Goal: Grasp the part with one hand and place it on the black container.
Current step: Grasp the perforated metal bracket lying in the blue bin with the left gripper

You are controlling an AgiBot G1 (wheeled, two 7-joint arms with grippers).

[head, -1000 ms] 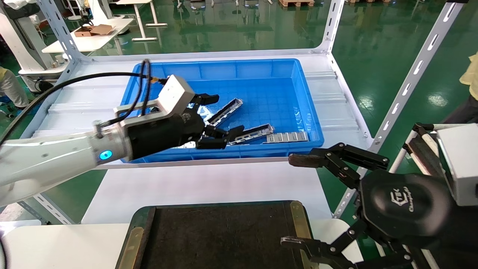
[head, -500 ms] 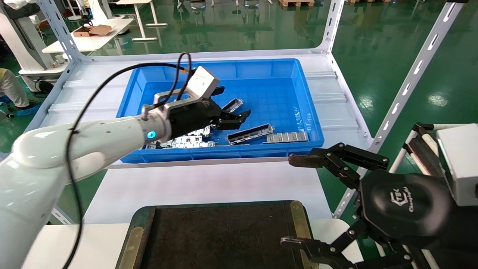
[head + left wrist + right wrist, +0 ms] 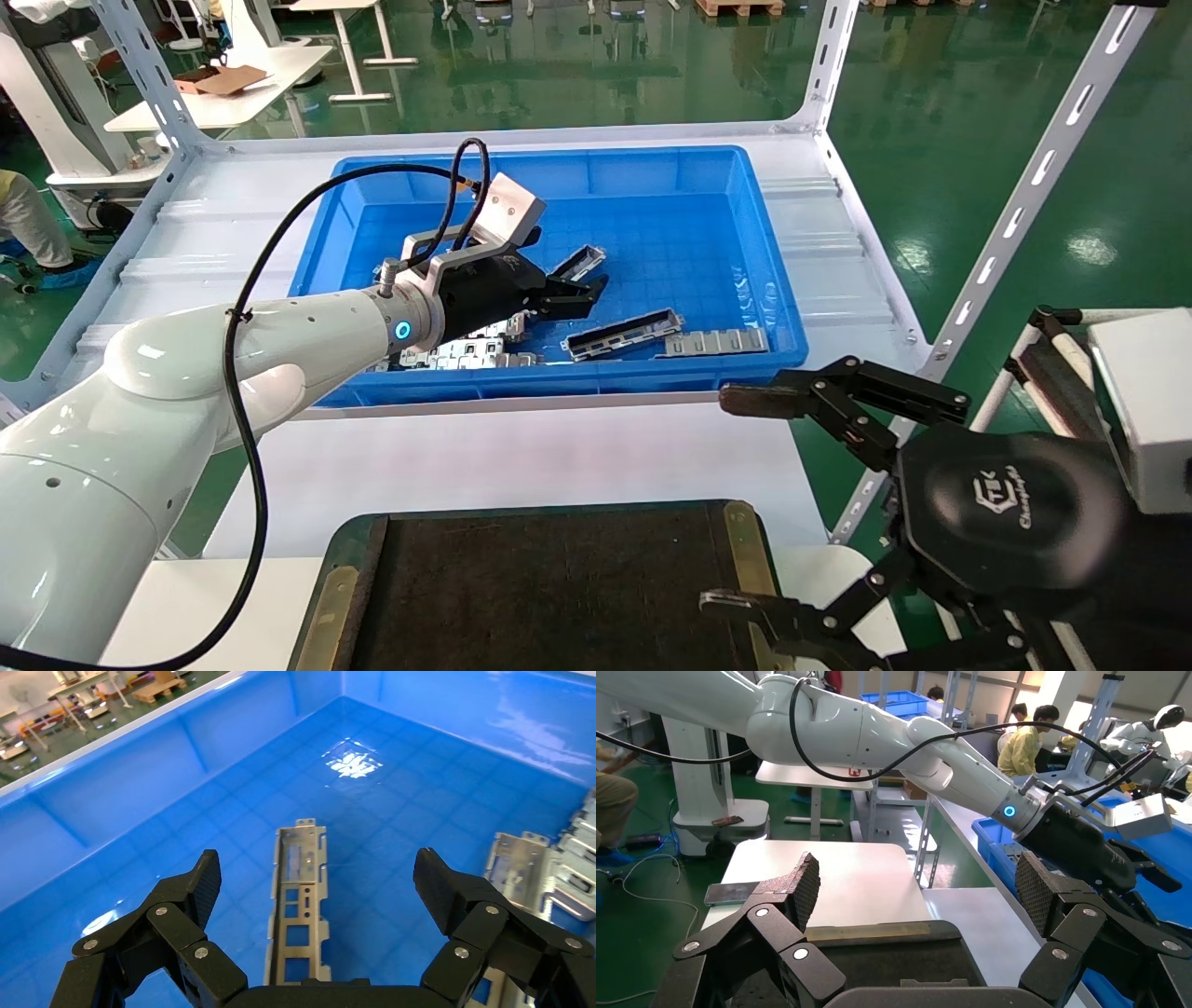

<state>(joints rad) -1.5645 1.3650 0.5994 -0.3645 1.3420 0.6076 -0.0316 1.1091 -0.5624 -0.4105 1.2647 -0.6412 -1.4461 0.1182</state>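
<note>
The part (image 3: 581, 262), a grey channel-shaped bar, lies in the blue bin (image 3: 773, 280), mostly hidden under my left gripper (image 3: 566, 272). In the left wrist view the part (image 3: 299, 896) lies lengthwise on the bin floor between the wide-open, empty jaws of the left gripper (image 3: 316, 867), which hovers just above it. A second channel bar (image 3: 622, 334) lies nearer the bin's front wall. The black container (image 3: 549, 596) sits at the near edge of the table. My right gripper (image 3: 731, 503) is open and empty beside the container's right rim.
A flat slotted strip (image 3: 717, 342) and a pile of silvery strips (image 3: 466, 352) lie along the bin's front wall. White slotted shelf posts (image 3: 1015, 214) rise around the bin. The right wrist view shows the container (image 3: 877, 959) and a white table (image 3: 828, 874).
My left gripper has swung from over the bin's front wall farther into the bin and come down over the part, jaws still open. The right arm has not moved.
</note>
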